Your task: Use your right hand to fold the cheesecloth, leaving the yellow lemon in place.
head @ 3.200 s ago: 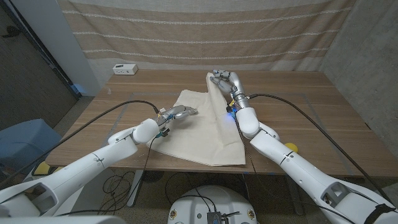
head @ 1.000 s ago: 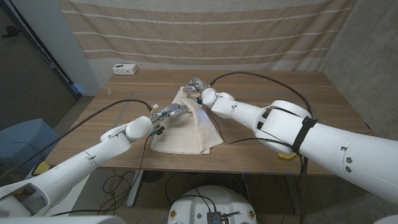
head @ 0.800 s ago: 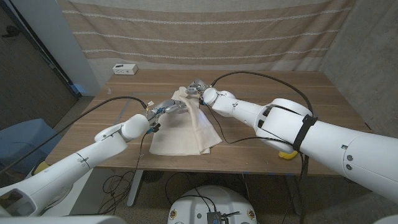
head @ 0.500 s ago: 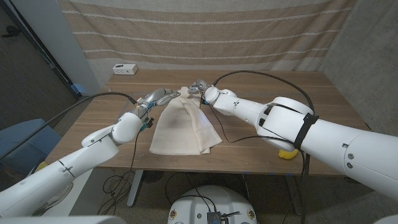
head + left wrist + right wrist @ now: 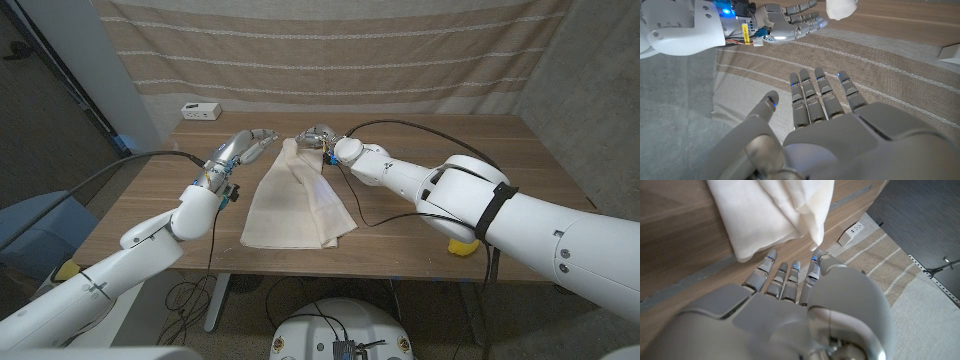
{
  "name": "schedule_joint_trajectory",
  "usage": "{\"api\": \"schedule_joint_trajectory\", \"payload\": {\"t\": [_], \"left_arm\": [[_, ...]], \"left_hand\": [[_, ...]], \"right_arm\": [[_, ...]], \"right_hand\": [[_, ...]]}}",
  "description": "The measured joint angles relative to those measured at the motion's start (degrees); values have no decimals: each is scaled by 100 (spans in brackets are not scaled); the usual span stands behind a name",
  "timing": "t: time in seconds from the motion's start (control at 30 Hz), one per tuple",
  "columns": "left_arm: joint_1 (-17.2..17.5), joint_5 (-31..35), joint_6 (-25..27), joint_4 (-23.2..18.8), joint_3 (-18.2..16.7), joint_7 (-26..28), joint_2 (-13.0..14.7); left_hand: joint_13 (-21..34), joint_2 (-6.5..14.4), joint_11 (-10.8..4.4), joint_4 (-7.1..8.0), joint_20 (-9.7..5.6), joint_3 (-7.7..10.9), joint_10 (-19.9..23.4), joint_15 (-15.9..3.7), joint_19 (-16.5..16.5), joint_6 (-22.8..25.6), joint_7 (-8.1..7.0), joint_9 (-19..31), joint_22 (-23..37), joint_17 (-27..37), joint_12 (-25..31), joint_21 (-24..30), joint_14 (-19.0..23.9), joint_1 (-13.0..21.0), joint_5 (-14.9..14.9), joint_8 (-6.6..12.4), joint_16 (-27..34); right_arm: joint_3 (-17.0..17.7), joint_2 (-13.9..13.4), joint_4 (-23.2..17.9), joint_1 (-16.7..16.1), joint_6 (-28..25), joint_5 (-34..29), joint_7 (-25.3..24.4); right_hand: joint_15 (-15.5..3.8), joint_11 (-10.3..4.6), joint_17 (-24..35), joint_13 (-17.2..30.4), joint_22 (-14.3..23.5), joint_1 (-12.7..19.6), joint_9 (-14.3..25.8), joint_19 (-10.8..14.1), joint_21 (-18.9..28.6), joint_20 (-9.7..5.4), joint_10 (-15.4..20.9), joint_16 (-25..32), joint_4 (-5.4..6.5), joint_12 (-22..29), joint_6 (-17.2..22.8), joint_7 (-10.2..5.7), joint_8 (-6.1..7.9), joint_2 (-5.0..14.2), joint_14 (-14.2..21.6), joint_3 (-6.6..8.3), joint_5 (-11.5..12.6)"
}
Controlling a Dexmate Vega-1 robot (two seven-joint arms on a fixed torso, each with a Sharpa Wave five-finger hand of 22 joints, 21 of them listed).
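Observation:
The cream cheesecloth (image 5: 295,205) lies folded lengthwise on the middle of the wooden table (image 5: 450,160), narrowing to a raised peak at its far end. There my right hand (image 5: 318,137) pinches the cloth's corner (image 5: 815,240) between thumb and a finger, the other fingers straight. In the left wrist view the right hand (image 5: 790,25) shows with a lump of cloth (image 5: 841,7) at its fingertips. My left hand (image 5: 243,147) hovers left of the peak with fingers spread, holding nothing. The yellow lemon (image 5: 462,247) sits at the table's front right edge, partly hidden by my right arm.
A small white box (image 5: 201,111) stands at the table's back left corner. A striped beige curtain (image 5: 330,50) hangs behind the table. My right arm stretches across the table's right half, with black cables looping over it.
My left hand has lifted off the cloth and drawn back and to the left. My right hand has moved down and to the left at the far end, and the cloth has narrowed into a peak.

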Motion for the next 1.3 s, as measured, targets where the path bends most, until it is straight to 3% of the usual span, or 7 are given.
{"api": "schedule_joint_trajectory", "payload": {"t": [0.13,0.17,0.37,0.7,0.93,1.1,1.3], "left_arm": [[1,29,-127,39,-18,67,-36],[2,34,-151,120,-48,74,-104],[-6,51,-316,244,-87,101,-195],[-91,-176,-786,472,-100,-178,-269],[-259,-366,-1070,841,-33,-389,-318],[-299,-441,-1183,921,-17,-467,-330],[-311,-488,-1251,950,-9,-520,-334]], "left_hand": [[0,0,-30,36,7,-12,-30,5,-8,-41,1,0,2,26,-21,0,-5,0,0,-21,0],[0,0,-30,65,8,-5,-30,5,-8,-55,7,0,2,26,-21,0,-5,0,0,-21,0],[-1,0,-19,117,38,-24,-42,5,-39,-80,-19,-1,2,26,-42,0,-5,-75,0,-21,0],[-1,-45,0,146,79,-44,-61,31,-80,-47,13,-1,1,11,-42,0,-144,-121,0,-20,-105],[-1,-46,0,146,79,-44,-60,43,-80,-47,13,-1,1,10,-42,0,-172,-120,0,-20,-105],[-1,-46,0,146,79,-43,-60,43,-80,-47,12,-2,1,10,-42,0,-172,-120,0,-20,-105],[-2,-46,0,146,79,-44,-60,43,-80,-47,12,-2,1,10,-42,0,-172,-120,0,-20,-105]], "right_arm": [[224,-48,68,-1,134,55,223],[271,-62,72,-9,461,165,729],[498,-336,-182,-268,1179,232,1604],[757,-1495,-1513,-1291,1047,-275,1379],[886,-2050,-2215,-1744,335,-1021,517],[921,-2228,-2420,-1894,182,-1178,359],[940,-2336,-2543,-1997,153,-1230,308]], "right_hand": [[1,-125,55,0,0,37,0,-159,0,-21,-168,0,74,0,-178,-141,0,37,-143,217,23],[1,-151,66,0,0,37,0,-159,0,-21,-195,0,85,0,-209,-156,-19,37,-157,259,23],[58,-64,58,-1,-1,-13,0,-13,124,118,-189,49,15,68,-622,100,-41,-139,-60,257,-25],[133,157,-54,-16,-16,-433,-16,252,226,145,119,134,35,199,-553,426,72,-618,277,-255,-67],[117,168,-54,-16,4,-445,-16,361,273,35,171,132,42,199,-553,425,72,-630,306,-262,-67],[51,163,-56,-16,-56,-445,-16,828,255,-431,171,133,42,199,-553,425,72,-630,239,-261,-67],[-31,154,-60,-15,-23,-445,-16,829,256,-432,179,156,42,199,-553,425,72,-630,157,-261,-66]]}}
